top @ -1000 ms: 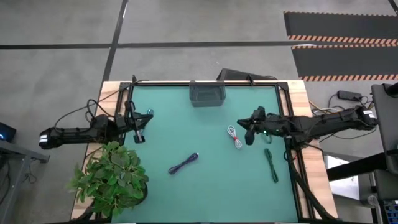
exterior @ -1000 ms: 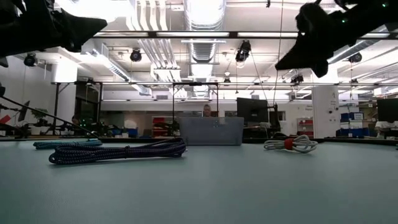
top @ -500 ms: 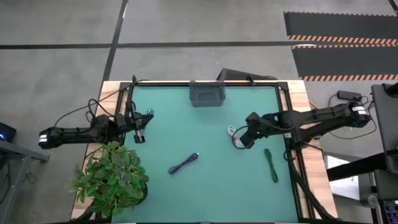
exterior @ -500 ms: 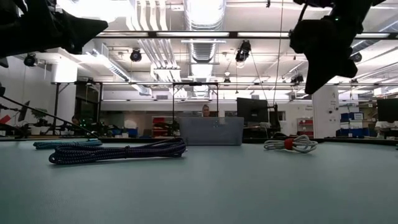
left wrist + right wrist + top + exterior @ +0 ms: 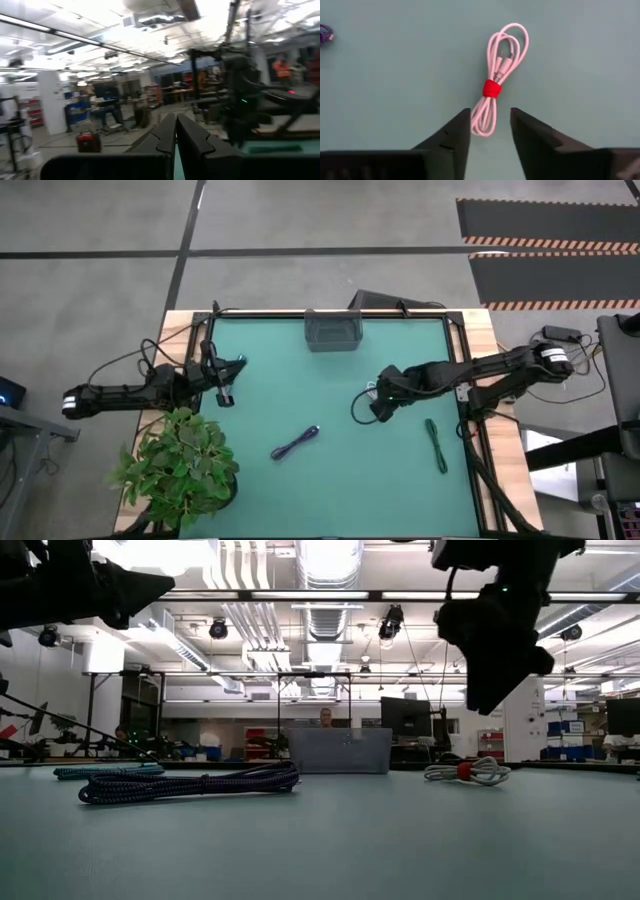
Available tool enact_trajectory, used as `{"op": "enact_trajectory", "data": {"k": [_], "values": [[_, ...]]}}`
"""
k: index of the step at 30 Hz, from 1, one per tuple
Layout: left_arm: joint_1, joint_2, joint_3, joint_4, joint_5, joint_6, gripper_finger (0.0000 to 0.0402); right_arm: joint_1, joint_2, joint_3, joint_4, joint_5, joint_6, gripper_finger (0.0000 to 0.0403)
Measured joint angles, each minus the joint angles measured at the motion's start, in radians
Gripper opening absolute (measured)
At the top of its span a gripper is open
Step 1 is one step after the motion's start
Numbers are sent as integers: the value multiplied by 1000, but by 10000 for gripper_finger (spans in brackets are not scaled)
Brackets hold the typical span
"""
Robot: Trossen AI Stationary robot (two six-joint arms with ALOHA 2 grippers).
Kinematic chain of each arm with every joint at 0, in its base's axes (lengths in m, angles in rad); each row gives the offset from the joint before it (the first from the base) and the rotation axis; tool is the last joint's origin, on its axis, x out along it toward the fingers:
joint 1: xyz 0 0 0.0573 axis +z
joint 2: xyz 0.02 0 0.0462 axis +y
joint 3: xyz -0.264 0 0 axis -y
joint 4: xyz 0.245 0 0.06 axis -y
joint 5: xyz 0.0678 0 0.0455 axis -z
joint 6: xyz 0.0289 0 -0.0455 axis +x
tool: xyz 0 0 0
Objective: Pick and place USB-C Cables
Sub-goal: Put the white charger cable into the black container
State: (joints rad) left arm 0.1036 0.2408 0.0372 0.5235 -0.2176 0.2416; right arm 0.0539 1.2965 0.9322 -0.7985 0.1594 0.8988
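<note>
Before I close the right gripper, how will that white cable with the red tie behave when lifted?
The white cable is probably light and floppy: thin looped strands lying flat on the mat. The red tie cinches its middle, so it should lift as one bundle, ends likely drooping. The right gripper, open, straddles one end, so it may hang unevenly.

The white cable [image 5: 497, 90] lies flat on the green mat, coiled into a long narrow loop and cinched near its middle by a red band; the purple cable [image 5: 296, 442] lies as a slim slanted bundle near the mat's middle; the dark green cable [image 5: 436, 444] lies stretched near the mat's right edge; the blue cable [image 5: 108, 771] lies low at the left.
</note>
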Motion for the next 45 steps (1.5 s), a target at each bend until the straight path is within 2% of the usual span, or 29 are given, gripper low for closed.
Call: {"op": "enact_trajectory", "data": {"k": [5, 10, 18, 27, 31, 41, 45], "values": [[0, -1, 0, 0, -8, 0, 0, 0, 85, 48, -4, 24, -38, 190], [0, 1, -1, -1, -8, -1, 0, 0, 170, 59, -5, 23, -42, 213], [0, 0, -2, -1, -28, 0, 0, -2, 279, 59, -5, 26, -55, 215], [0, 10, -3, 0, -27, 1, 0, -2, 351, 59, 31, 76, -66, 213], [0, 12, -3, 0, -27, 1, 0, -2, 373, 61, 37, 78, -65, 187], [0, 12, -3, 0, -29, 1, 0, -3, 362, 61, 43, 64, -39, 56], [0, 12, -3, -1, -30, 2, 0, -3, 355, 71, 41, 44, -84, 28]]}}
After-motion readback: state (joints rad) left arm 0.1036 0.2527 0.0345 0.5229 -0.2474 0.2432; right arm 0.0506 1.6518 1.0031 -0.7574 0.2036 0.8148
